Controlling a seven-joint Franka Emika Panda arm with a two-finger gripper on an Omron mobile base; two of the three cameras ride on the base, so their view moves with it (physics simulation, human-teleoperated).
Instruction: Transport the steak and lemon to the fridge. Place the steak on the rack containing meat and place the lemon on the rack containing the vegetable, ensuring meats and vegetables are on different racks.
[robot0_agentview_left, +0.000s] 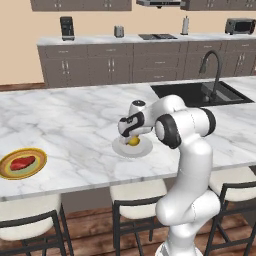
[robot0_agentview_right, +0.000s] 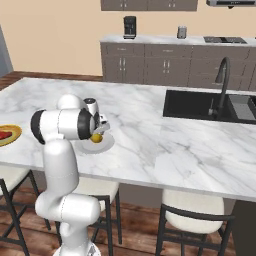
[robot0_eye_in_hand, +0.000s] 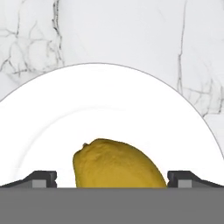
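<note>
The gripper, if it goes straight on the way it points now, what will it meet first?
Most likely the lemon, which lies between the open fingertips of the gripper on the white plate. Past it comes the plate itself.

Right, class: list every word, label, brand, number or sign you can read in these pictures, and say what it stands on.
No readable text anywhere.
Lemon, white plate, steak and yellow plate: no labels.
Coffee machine and toaster oven on the back counter: too small to show any marks.
</note>
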